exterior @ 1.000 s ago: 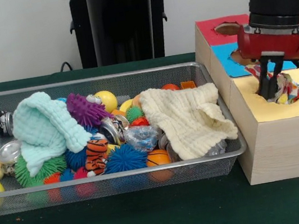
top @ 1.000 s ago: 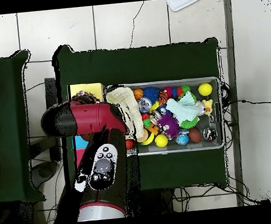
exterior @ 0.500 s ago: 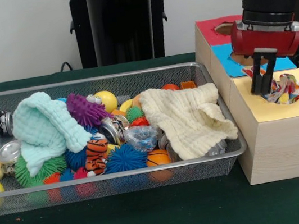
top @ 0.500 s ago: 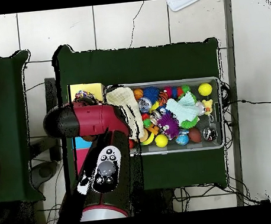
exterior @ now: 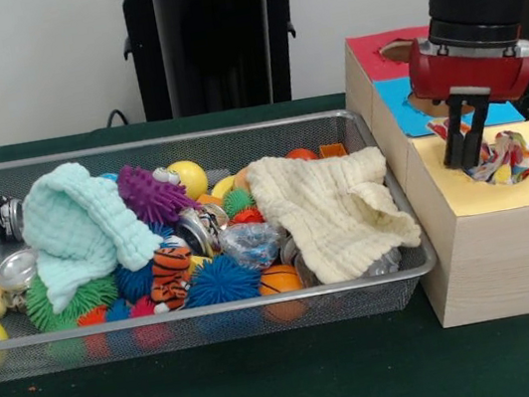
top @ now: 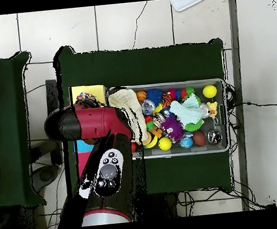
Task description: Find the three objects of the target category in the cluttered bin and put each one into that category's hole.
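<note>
Behind the pincer (exterior: 468, 160), a patterned cloth (exterior: 510, 158) is partly hidden.

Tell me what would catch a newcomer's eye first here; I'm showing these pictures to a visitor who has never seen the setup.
Probably the wire basket crammed with bright toys and balls, with a mint cloth at its left and a cream cloth draped at its right. Next, the red end effector hanging over the wooden box to the basket's right, just above a colourful rag bunched in the yellow panel's hole.
</note>
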### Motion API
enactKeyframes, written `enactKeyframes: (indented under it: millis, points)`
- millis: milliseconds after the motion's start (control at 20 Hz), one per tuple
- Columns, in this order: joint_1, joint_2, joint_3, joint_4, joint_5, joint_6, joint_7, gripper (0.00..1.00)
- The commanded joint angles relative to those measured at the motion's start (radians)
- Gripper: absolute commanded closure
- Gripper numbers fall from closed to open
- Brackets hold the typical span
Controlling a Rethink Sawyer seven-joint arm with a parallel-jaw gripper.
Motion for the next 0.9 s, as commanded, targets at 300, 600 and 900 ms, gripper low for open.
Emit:
enactKeyframes:
  millis: [300,600,900]
  points:
    - [0.023,0.071,0.059,0.076,0.054,0.127,0.225,1.0]
    - [0.036,0.068,0.062,0.069,0.075,0.148,0.234,1.0]
    - [0.046,0.067,0.063,0.074,0.101,0.143,0.239,1.0]
